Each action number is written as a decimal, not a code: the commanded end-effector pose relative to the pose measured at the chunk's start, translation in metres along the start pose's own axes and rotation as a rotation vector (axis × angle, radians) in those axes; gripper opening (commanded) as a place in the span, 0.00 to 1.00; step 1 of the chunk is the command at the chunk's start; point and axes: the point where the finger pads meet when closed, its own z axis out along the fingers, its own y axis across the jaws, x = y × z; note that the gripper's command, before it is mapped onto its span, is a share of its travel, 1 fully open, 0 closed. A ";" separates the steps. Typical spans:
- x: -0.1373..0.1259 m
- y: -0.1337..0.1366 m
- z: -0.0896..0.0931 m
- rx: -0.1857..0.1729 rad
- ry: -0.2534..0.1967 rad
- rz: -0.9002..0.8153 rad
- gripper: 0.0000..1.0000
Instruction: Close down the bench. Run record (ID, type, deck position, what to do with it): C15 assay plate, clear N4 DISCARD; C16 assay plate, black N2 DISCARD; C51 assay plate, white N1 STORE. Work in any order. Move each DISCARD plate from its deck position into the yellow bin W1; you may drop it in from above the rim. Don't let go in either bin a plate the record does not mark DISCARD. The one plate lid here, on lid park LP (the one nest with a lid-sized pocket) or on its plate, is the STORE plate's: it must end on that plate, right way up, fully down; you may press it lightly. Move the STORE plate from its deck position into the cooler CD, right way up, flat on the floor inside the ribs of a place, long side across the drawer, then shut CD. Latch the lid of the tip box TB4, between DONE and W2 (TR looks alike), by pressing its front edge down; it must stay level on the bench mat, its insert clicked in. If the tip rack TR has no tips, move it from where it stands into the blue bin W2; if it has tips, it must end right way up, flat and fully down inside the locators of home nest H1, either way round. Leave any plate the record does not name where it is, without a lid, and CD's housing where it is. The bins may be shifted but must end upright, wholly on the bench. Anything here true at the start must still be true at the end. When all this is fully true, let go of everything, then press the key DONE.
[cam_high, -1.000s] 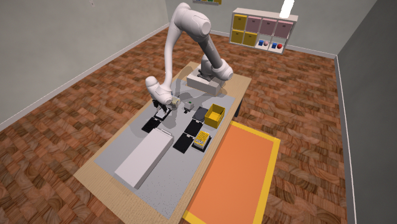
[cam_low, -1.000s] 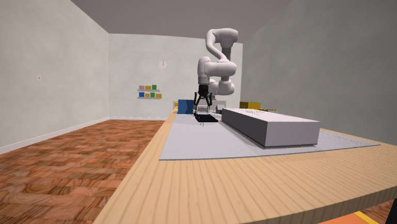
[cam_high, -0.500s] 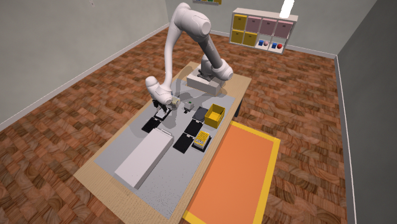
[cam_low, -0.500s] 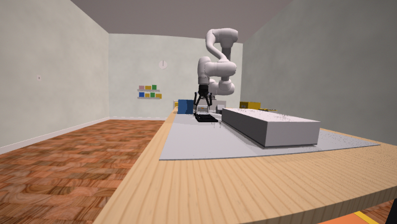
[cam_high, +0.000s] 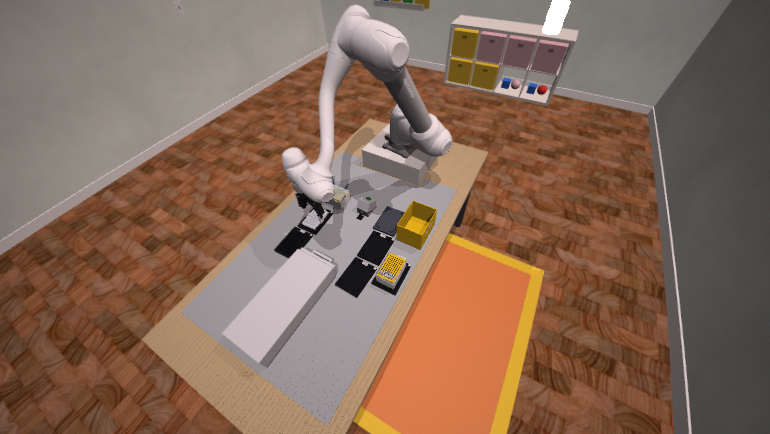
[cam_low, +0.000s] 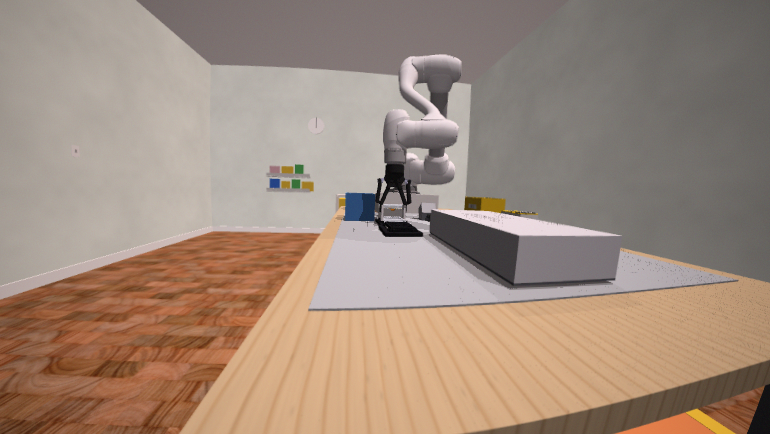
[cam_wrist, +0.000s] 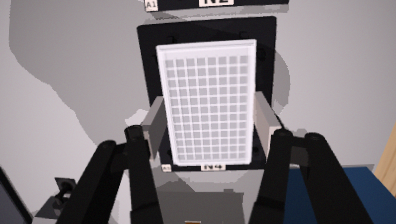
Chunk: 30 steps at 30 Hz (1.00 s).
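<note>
A white assay plate (cam_wrist: 207, 90) (cam_high: 314, 221) with a grid of wells sits over a black nest (cam_wrist: 150, 45) near the bench's left edge. My gripper (cam_wrist: 209, 106) (cam_high: 311, 214) (cam_low: 393, 207) points straight down and is shut on the white plate, its pads on the two long sides. The strip of the neighbouring nest labelled N2 (cam_wrist: 216, 2) shows at the top of the wrist view. That nest (cam_high: 292, 241) (cam_low: 400, 229) is black; I cannot tell whether a plate lies on it. The yellow bin (cam_high: 416, 223) stands open at the right. The long grey cooler (cam_high: 280, 304) (cam_low: 523, 242) is shut.
A rack with yellow tips (cam_high: 390, 267) stands on a nest at the right, beside a row of dark nests (cam_high: 374, 246). A small box with a green key (cam_high: 368, 203) and a tip box (cam_high: 339, 196) stand by the arm. The blue bin (cam_low: 359, 206) stands just behind the gripper.
</note>
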 end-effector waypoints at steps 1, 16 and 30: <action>-0.003 0.001 -0.002 0.002 -0.003 0.001 0.00; -0.003 0.001 -0.006 0.002 -0.003 0.001 0.00; -0.003 0.001 -0.007 0.002 -0.003 0.001 0.00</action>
